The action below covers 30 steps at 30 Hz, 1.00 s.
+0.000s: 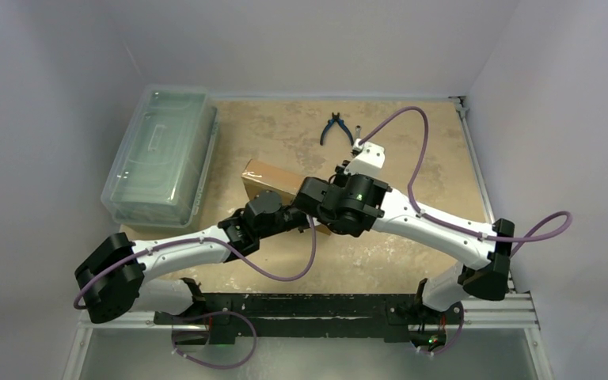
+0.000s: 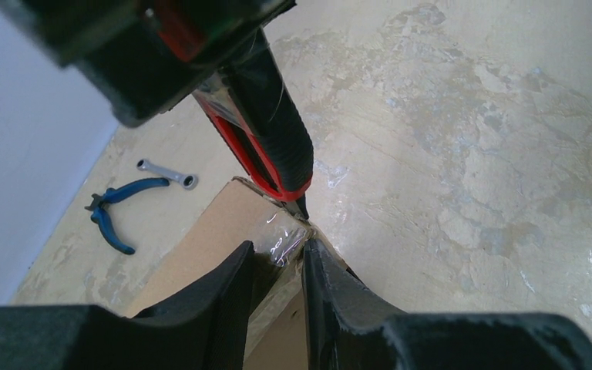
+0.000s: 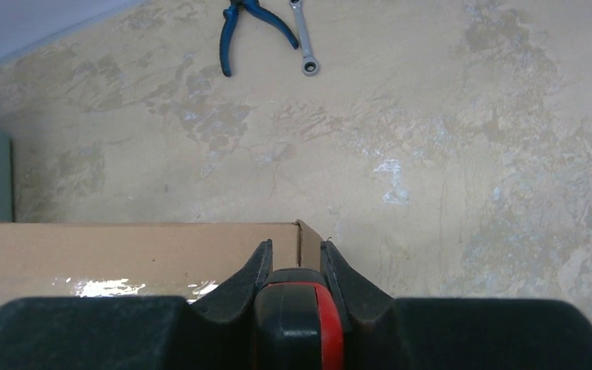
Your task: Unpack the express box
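From above: the express box (image 1: 271,180) lies near the middle of the table (image 1: 412,150). It is flat, plain brown cardboard. Its long axis goes diagonal, from far-left to near-right. Only the far-left part shows, because the L arm (image 1: 182,249) and R arm (image 1: 435,226) meet over the rest. A big clear plastic bin (image 1: 161,154) with lid stands on the left side, apart from the box. Blue-handled pliers (image 1: 334,128) lie further back.

L wrist view: the left gripper (image 2: 277,250) has its black fingers (image 2: 223,301) narrow, w/ a corner of the box between them, pinched. Shiny clear tape (image 2: 277,231) covers the cardboard at this corner. A cutter (image 2: 274,139) w/ red and black handle comes down from the upper left, tilted, and its tip touches the box corner just beyond the fingers. A small metal wrench (image 2: 166,173) lies beside the pliers on the worn, blotchy beige surface.

R wrist view: the right gripper (image 3: 297,247) is clamped on the cutter handle, fingers tight on both sides. The box goes left-right here, w/ its right corner just in front of the fingertips and a glossy tape strip on its side.
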Each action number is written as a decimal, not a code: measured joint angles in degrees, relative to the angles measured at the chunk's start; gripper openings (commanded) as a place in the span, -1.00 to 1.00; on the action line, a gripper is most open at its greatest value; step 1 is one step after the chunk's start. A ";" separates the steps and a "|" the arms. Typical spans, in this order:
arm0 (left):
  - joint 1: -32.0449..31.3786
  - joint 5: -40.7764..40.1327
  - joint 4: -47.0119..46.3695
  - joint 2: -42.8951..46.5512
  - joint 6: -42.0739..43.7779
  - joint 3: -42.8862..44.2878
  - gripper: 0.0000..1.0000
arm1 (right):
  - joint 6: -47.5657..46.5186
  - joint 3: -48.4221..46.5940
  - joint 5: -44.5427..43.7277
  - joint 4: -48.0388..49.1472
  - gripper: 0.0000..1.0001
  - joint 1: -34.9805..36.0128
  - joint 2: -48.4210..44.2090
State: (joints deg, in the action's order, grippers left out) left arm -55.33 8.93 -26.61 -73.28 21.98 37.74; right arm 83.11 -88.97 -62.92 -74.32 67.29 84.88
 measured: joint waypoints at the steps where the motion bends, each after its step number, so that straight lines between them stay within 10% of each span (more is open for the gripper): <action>1: 0.00 0.00 -0.04 0.00 -0.02 0.00 -0.47 | 0.52 -0.94 -0.11 -1.18 -1.00 0.11 0.76; 30: -2.64 -2.36 -3.06 1.42 1.16 -0.13 -0.48 | -8.07 -10.58 0.42 -5.64 -1.00 -0.50 2.08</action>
State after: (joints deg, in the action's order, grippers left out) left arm -57.98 6.57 -29.67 -71.85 23.14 37.60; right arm 75.05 -99.55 -62.50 -79.96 66.78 86.96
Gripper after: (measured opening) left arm 0.264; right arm 0.250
